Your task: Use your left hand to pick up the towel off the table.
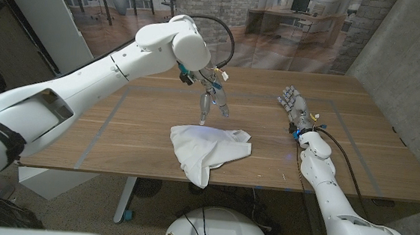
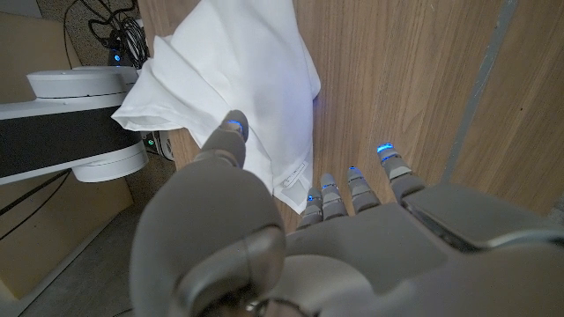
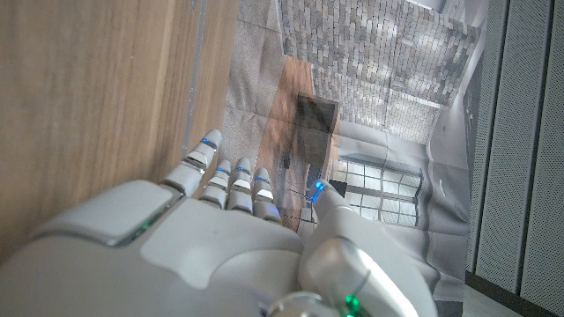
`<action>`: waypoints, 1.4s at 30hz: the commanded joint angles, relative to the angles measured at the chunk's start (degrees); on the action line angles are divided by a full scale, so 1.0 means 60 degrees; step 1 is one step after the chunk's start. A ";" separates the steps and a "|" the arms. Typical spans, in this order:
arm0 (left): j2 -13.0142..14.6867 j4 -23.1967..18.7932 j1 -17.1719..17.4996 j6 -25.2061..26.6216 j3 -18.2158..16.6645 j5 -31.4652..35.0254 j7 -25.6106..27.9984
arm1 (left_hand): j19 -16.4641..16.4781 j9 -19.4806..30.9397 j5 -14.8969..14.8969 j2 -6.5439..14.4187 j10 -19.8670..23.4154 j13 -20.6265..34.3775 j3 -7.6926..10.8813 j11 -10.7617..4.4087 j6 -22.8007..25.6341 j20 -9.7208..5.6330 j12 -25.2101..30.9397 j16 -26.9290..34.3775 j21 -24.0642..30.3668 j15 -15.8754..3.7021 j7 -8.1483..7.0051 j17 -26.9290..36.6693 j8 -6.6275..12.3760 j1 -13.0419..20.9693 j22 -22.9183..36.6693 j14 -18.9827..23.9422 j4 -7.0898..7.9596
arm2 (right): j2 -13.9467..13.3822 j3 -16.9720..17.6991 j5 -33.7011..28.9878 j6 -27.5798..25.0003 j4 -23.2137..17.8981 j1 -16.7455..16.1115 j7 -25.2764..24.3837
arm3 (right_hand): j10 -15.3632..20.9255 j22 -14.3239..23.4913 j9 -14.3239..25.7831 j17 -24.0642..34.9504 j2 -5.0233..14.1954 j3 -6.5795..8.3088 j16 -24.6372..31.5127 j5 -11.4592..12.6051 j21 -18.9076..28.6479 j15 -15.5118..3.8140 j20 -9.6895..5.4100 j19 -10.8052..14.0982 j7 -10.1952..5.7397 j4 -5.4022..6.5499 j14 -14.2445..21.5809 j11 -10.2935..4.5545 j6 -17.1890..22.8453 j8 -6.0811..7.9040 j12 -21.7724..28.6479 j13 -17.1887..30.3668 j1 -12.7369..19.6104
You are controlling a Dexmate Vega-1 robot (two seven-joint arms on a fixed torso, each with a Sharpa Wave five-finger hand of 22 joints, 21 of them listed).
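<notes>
towel: a white crumpled towel [image 1: 207, 151] lies on the wooden table [image 1: 358, 144] at its near edge, middle of the front side, with one corner hanging over the edge; in the left wrist view the towel [image 2: 238, 79] shows as folded layers with a hemmed border
left hand: the left hand [image 1: 210, 102] hangs above the towel's far edge, fingers pointing down, and how high their tips are over the cloth, or whether they touch it, cannot be told from the head view; in the left wrist view the left hand [image 2: 308, 238] has its fingers apart, thumb over the towel and the other fingertips over bare wood beside it, nothing gripped
right hand: the right hand [image 1: 295, 109] is held above the table well apart from the towel, toward the right side, fingers extended and holding nothing; the right wrist view shows the right hand [image 3: 238, 229] next to the wood, fingers straight and close side by side
backdrop: a brick wall [image 1: 219, 2] with office desks behind the table
</notes>
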 commanded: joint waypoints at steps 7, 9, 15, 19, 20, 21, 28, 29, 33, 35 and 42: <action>0.0377 -0.0619 0.0426 0.0002 0.0077 0.0333 -0.0015 | -0.0068 0.0047 -0.0030 -0.0002 -0.0183 0.0103 -0.0118 -0.0009 -0.0197 0.0031 0.0133 0.0075 -0.0027 -0.0001 0.0027 0.0037 0.0005 0.0056 0.0040 -0.0084 0.0030 | 0.0095 -0.0055 -0.0093 -0.0194 -0.1037 -0.0706 -0.0345 | 0.0113 0.0046 0.0049 0.0022 0.0012 -0.0009 0.0041 0.0079 0.0080 -0.0006 0.0017 0.0110 -0.0030 0.0064 0.0075 -0.0035 0.0128 0.0075 0.0029 0.0024 -0.0081; 0.0382 -0.0684 0.0540 -0.0096 0.0019 0.0525 -0.0015 | -0.0072 0.0049 -0.0032 0.0003 -0.0193 0.0112 -0.0132 0.0015 -0.0201 0.0048 0.0144 0.0079 -0.0030 0.0008 0.0060 0.0039 0.0008 0.0054 0.0041 -0.0086 0.0037 | 0.0102 -0.0057 -0.0097 -0.0206 -0.1111 -0.0757 -0.0372 | 0.0114 0.0046 0.0049 0.0021 0.0011 -0.0009 0.0040 0.0080 0.0080 -0.0011 0.0015 0.0111 -0.0032 0.0065 0.0077 -0.0027 0.0133 0.0076 0.0028 0.0024 -0.0082; 0.0355 -0.0702 0.0920 -0.0307 -0.0293 0.0924 -0.0015 | -0.0076 0.0054 -0.0041 0.0014 -0.0174 0.0138 -0.0187 0.0027 -0.0192 0.0026 0.0197 0.0088 -0.0035 -0.0003 0.0060 0.0044 0.0022 0.0026 0.0046 -0.0099 0.0070 | 0.0111 -0.0068 -0.0117 -0.0245 -0.1268 -0.0867 -0.0436 | 0.0125 0.0047 0.0049 0.0019 0.0009 -0.0007 0.0040 0.0082 0.0080 -0.0008 0.0023 0.0117 -0.0030 0.0068 0.0085 -0.0034 0.0139 0.0075 0.0029 0.0024 -0.0085; 0.0312 -0.0716 0.1189 -0.0537 -0.0504 0.1279 0.0016 | -0.0091 0.0058 -0.0045 0.0024 -0.0196 0.0157 -0.0224 0.0035 -0.0207 0.0046 0.0222 0.0092 -0.0044 0.0005 0.0077 0.0047 0.0023 0.0013 0.0049 -0.0112 0.0089 | 0.0111 -0.0078 -0.0135 -0.0247 -0.1322 -0.0898 -0.0463 | 0.0124 0.0047 0.0049 0.0018 0.0006 -0.0006 0.0041 0.0083 0.0080 0.0001 0.0024 0.0121 -0.0032 0.0069 0.0095 -0.0025 0.0145 0.0076 0.0026 0.0024 -0.0087; 0.0308 -0.0731 0.1255 -0.0598 -0.0558 0.1360 0.0040 | -0.0086 0.0059 -0.0046 0.0028 -0.0201 0.0163 -0.0234 0.0026 -0.0207 0.0037 0.0230 0.0095 -0.0043 -0.0007 0.0069 0.0048 0.0025 0.0010 0.0050 -0.0111 0.0094 | 0.0111 -0.0081 -0.0147 -0.0253 -0.1338 -0.0904 -0.0479 | 0.0127 0.0047 0.0049 0.0018 0.0006 -0.0005 0.0041 0.0084 0.0080 0.0001 0.0022 0.0121 -0.0028 0.0070 0.0097 -0.0024 0.0143 0.0074 0.0027 0.0024 -0.0087; 0.0299 -0.0742 0.1312 -0.0654 -0.0605 0.1438 0.0051 | -0.0091 0.0059 -0.0047 0.0030 -0.0197 0.0166 -0.0241 0.0023 -0.0203 0.0032 0.0238 0.0097 -0.0046 -0.0009 0.0066 0.0049 0.0028 0.0009 0.0051 -0.0109 0.0097 | 0.0112 -0.0083 -0.0144 -0.0253 -0.1344 -0.0907 -0.0477 | 0.0128 0.0047 0.0049 0.0018 0.0006 -0.0004 0.0041 0.0084 0.0081 0.0001 0.0027 0.0125 -0.0031 0.0070 0.0099 -0.0026 0.0142 0.0073 0.0027 0.0024 -0.0088; 0.0164 -0.0647 0.1528 -0.0899 -0.0816 0.1643 -0.0015 | -0.0103 0.0064 -0.0054 0.0048 -0.0233 0.0193 -0.0291 0.0057 -0.0214 0.0030 0.0271 0.0097 -0.0054 -0.0012 0.0077 0.0052 0.0031 -0.0004 0.0055 -0.0137 0.0120 | 0.0115 -0.0094 -0.0161 -0.0254 -0.1353 -0.0909 -0.0505 | 0.0129 0.0046 0.0049 0.0015 0.0004 0.0000 0.0038 0.0087 0.0082 0.0004 0.0027 0.0137 -0.0021 0.0073 0.0106 -0.0032 0.0152 0.0073 0.0022 0.0024 -0.0090; 0.0154 -0.0634 0.1542 -0.0921 -0.0825 0.1664 -0.0015 | -0.0110 0.0065 -0.0055 0.0052 -0.0241 0.0199 -0.0303 0.0050 -0.0216 0.0019 0.0279 0.0098 -0.0058 -0.0025 0.0061 0.0053 0.0032 -0.0008 0.0056 -0.0142 0.0125 | 0.0117 -0.0092 -0.0157 -0.0243 -0.1346 -0.0906 -0.0502 | 0.0133 0.0046 0.0050 0.0015 0.0004 0.0001 0.0040 0.0087 0.0083 0.0003 0.0026 0.0139 -0.0027 0.0073 0.0113 -0.0026 0.0152 0.0073 0.0023 0.0024 -0.0090; 0.0076 -0.0587 0.1630 -0.1080 -0.0903 0.1839 -0.0002 | -0.0127 0.0067 -0.0060 0.0057 -0.0302 0.0214 -0.0337 0.0088 -0.0256 0.0023 0.0283 0.0088 -0.0066 -0.0013 0.0106 0.0055 0.0022 -0.0023 0.0059 -0.0186 0.0140 | 0.0121 -0.0091 -0.0168 -0.0200 -0.1312 -0.0886 -0.0516 | 0.0147 0.0046 0.0050 0.0014 0.0003 0.0004 0.0040 0.0089 0.0084 -0.0001 0.0032 0.0145 -0.0018 0.0074 0.0121 -0.0033 0.0152 0.0071 0.0026 0.0025 -0.0090; 0.0034 -0.0529 0.1637 -0.1114 -0.0909 0.1831 -0.0015 | -0.0142 0.0068 -0.0063 0.0058 -0.0339 0.0222 -0.0357 0.0109 -0.0281 0.0023 0.0284 0.0086 -0.0073 0.0004 0.0104 0.0057 0.0014 -0.0036 0.0061 -0.0202 0.0150 | 0.0127 -0.0087 -0.0172 -0.0174 -0.1290 -0.0874 -0.0530 | 0.0150 0.0046 0.0050 0.0013 0.0001 0.0005 0.0042 0.0089 0.0082 -0.0005 0.0030 0.0144 -0.0022 0.0074 0.0131 -0.0055 0.0157 0.0072 0.0026 0.0025 -0.0091; 0.0069 -0.0390 0.1483 -0.1130 -0.0644 0.1711 -0.0015 | -0.0173 0.0072 -0.0069 0.0034 -0.0393 0.0252 -0.0441 0.0110 -0.0315 0.0023 0.0319 0.0087 -0.0089 0.0029 0.0126 0.0062 0.0014 -0.0082 0.0066 -0.0247 0.0177 | 0.0138 -0.0073 -0.0174 -0.0130 -0.1214 -0.0835 -0.0560 | 0.0159 0.0046 0.0050 0.0010 -0.0003 0.0010 0.0040 0.0092 0.0082 0.0005 0.0041 0.0151 -0.0008 0.0071 0.0142 -0.0044 0.0156 0.0068 0.0025 0.0025 -0.0087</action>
